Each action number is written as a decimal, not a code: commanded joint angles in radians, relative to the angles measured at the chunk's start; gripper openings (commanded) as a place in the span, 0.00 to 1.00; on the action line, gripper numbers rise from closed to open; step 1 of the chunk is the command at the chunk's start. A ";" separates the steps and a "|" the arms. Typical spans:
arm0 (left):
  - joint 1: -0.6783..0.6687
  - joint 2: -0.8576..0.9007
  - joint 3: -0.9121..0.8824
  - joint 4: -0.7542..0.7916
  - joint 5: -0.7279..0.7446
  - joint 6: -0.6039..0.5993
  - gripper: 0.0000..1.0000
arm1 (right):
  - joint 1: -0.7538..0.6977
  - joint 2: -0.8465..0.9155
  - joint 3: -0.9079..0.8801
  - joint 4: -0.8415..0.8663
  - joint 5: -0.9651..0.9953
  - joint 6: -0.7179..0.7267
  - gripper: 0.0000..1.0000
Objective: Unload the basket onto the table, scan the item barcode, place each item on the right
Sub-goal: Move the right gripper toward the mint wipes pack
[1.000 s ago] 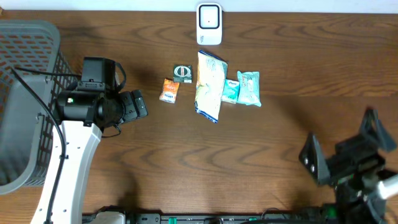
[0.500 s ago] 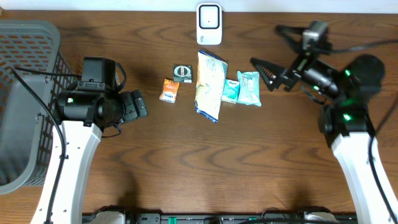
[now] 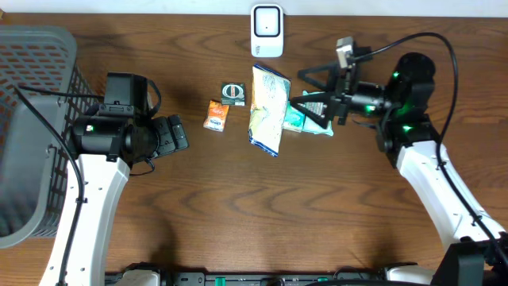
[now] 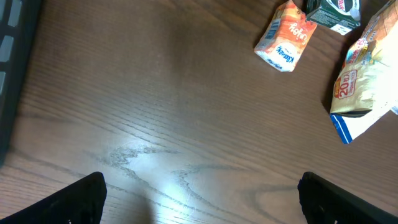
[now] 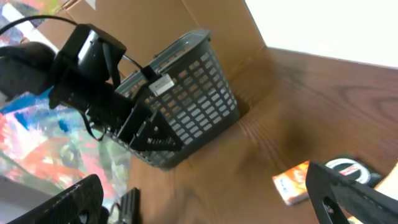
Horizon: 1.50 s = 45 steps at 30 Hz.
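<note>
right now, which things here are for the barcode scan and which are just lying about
For the job: scanner; teal packets, likely the item, under the open right gripper.
Lying about for now: snack bag, orange packet, black pack, basket.

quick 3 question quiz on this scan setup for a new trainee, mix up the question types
1. True or false: the fingers of the left gripper are shut on the orange packet.
2. Multiple choice: in the overhead view, what sits just above the yellow bag? A) a blue bowl B) a white scanner C) a red cup
3. Count: how many teal packets lie on the bag's side nearer the right gripper?

Key:
1. False. Those fingers are open and apart from the packet.
2. B
3. Two
</note>
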 commanded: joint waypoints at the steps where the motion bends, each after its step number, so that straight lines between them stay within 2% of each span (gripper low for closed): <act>1: 0.005 0.000 0.001 -0.005 -0.003 -0.013 0.98 | 0.094 -0.002 0.023 -0.081 0.229 0.026 0.99; 7: 0.005 0.000 0.001 -0.005 -0.003 -0.013 0.98 | 0.251 -0.002 0.023 -0.473 1.035 -0.023 0.99; 9: 0.005 0.000 0.001 -0.005 -0.003 -0.013 0.98 | 0.288 -0.002 0.023 -0.553 1.220 -0.023 0.99; 11: 0.005 0.000 0.001 -0.005 -0.003 -0.013 0.98 | 0.314 -0.002 0.023 -0.589 1.296 -0.023 0.99; 29: 0.005 0.000 0.001 -0.005 -0.003 -0.013 0.98 | 0.344 -0.002 0.023 -0.594 1.310 -0.023 0.99; 34: 0.005 0.000 0.001 -0.005 -0.003 -0.013 0.97 | 0.341 0.056 0.023 -0.570 1.357 -0.023 0.99; 45: 0.005 0.000 0.001 -0.005 -0.002 -0.013 0.98 | 0.307 0.199 0.023 -0.499 1.426 -0.023 0.73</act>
